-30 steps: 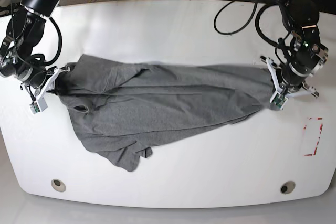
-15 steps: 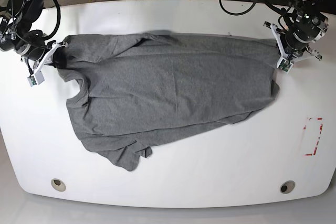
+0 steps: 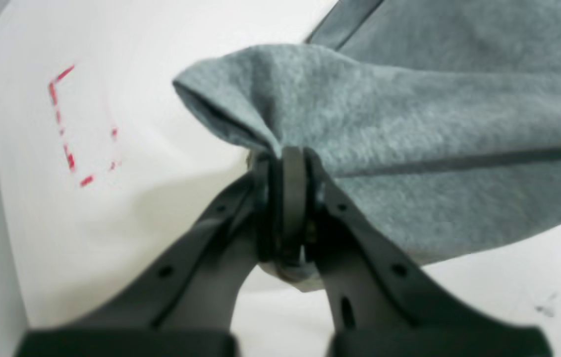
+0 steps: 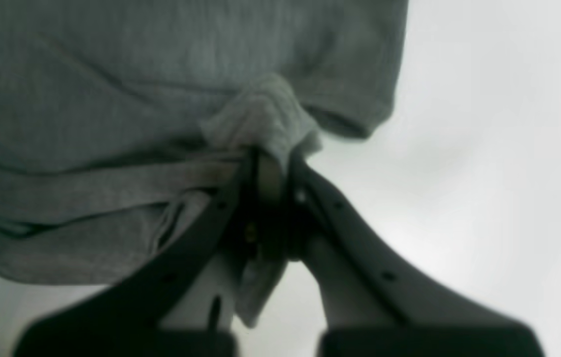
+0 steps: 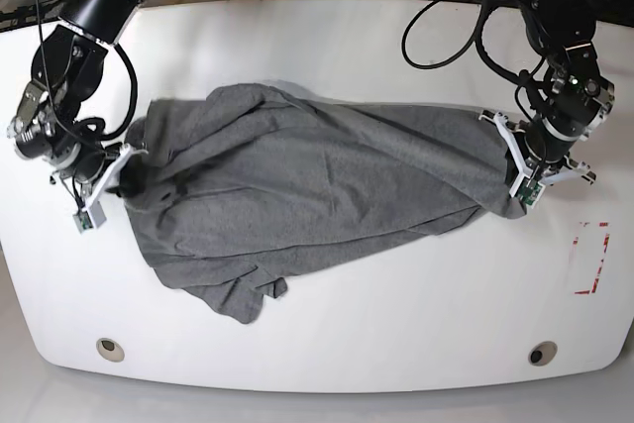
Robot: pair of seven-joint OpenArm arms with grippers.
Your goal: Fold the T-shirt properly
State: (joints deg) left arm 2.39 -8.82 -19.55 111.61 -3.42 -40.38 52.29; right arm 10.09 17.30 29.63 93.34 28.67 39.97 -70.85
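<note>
The grey T-shirt [image 5: 317, 185] lies stretched sideways across the white table [image 5: 327, 47], rumpled, with a loose flap hanging toward the front edge. My left gripper [image 5: 517, 181], on the base view's right, is shut on the shirt's right end. The left wrist view shows the left gripper [image 3: 288, 163] pinching a fold of the T-shirt [image 3: 409, 124] well above the table. On the base view's left, my right gripper [image 5: 117, 173] is shut on the shirt's other end. The right wrist view shows the right gripper [image 4: 268, 163] clamped on bunched T-shirt [image 4: 112, 99] cloth.
A red dashed rectangle [image 5: 590, 258] is marked on the table near its right edge, also in the left wrist view as the red rectangle [image 3: 82, 124]. Two round holes [image 5: 111, 349] [image 5: 541, 354] sit near the front edge. Black cables [image 5: 446, 37] loop at the back right.
Both grippers carried the shirt's ends toward the back of the table, spreading it, then came forward again. The cloth now bunches into a hump along its far edge.
</note>
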